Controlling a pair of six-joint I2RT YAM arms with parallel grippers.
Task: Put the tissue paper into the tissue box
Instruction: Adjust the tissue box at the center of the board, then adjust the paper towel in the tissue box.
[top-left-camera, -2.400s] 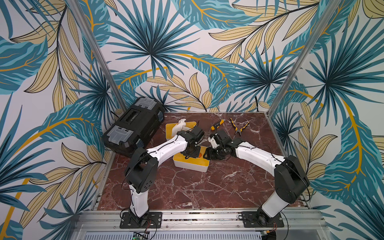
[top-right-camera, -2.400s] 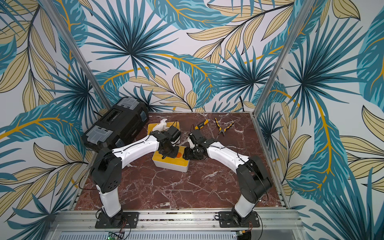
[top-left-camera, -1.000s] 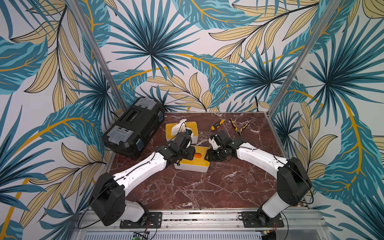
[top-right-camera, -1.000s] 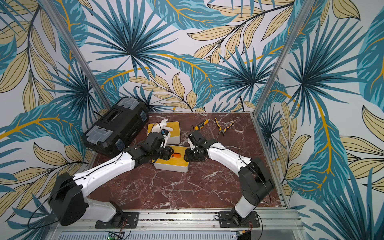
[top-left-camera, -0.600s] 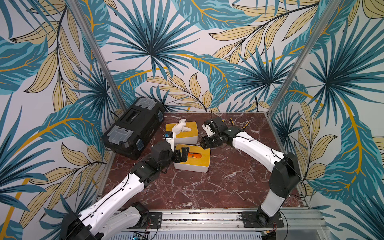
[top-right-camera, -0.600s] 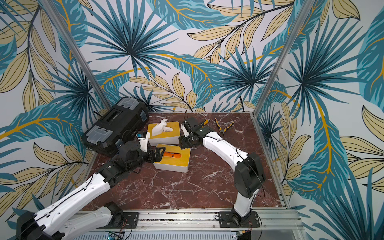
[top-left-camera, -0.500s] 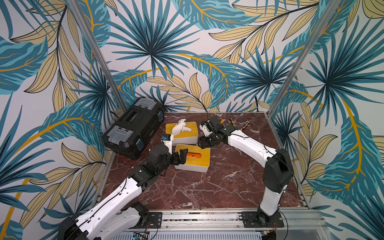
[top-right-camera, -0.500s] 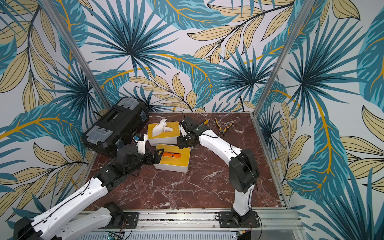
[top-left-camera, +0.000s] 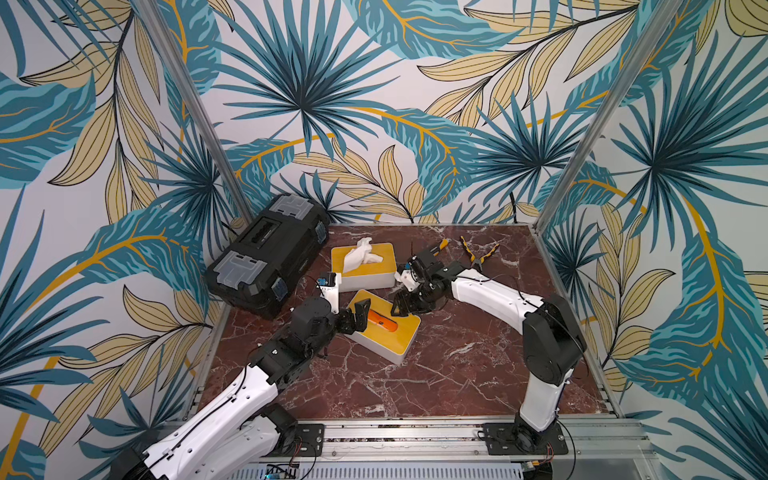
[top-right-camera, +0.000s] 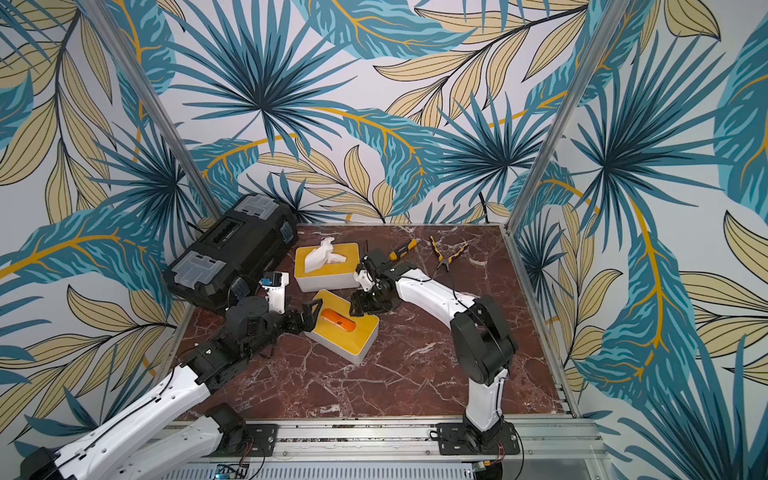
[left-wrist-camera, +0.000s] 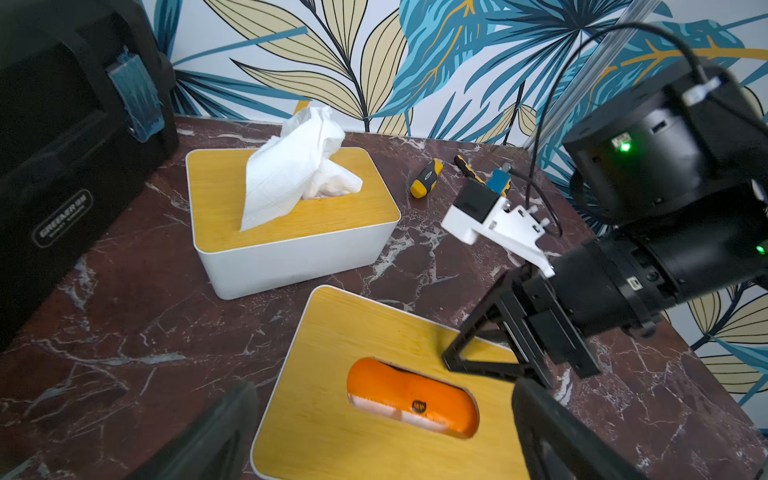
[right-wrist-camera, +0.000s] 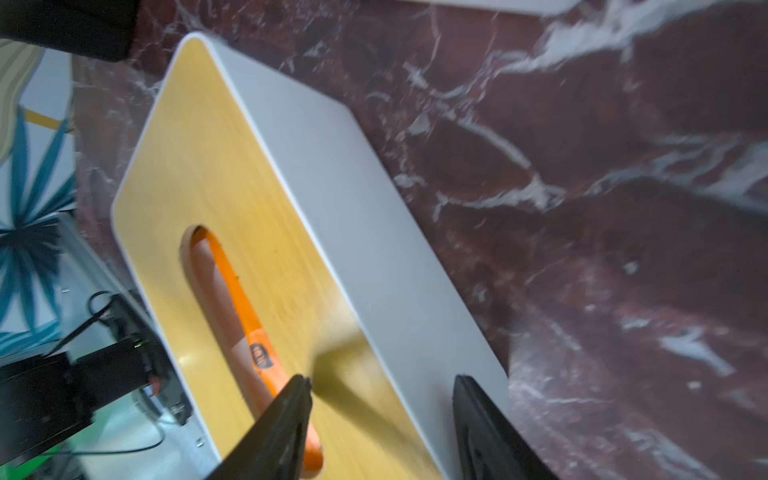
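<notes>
Near white tissue box with yellow wood-grain lid (top-left-camera: 399, 334) is set askew at the middle of the dark red marble table (top-left-camera: 457, 365). Orange tissue pack (top-left-camera: 380, 322) is seen inside it through the oval lid slot.

Left pincer (top-left-camera: 356, 318) is spread wide with nothing held. It is positioned at the box end facing the left arm, with its fingers (left-wrist-camera: 216, 436) seen either side of that end.

Right pincer (top-left-camera: 403, 305) is parted partway with nothing clamped. One finger (right-wrist-camera: 286, 415) is over the lid by the slot end, the other over the long side wall. Contact with the lid cannot be told.

Far white tissue box with yellow wood-grain lid (top-left-camera: 384, 253) is placed just behind, apart from the near one. Crumpled white tissue sheet (top-left-camera: 360, 257) is seen sticking up from its slot.

Black plastic toolbox (top-left-camera: 266, 249) is located back left. Yellow-black screwdriver (top-left-camera: 438, 245) and yellow-handled pliers (top-left-camera: 478, 253) are located at the back.
</notes>
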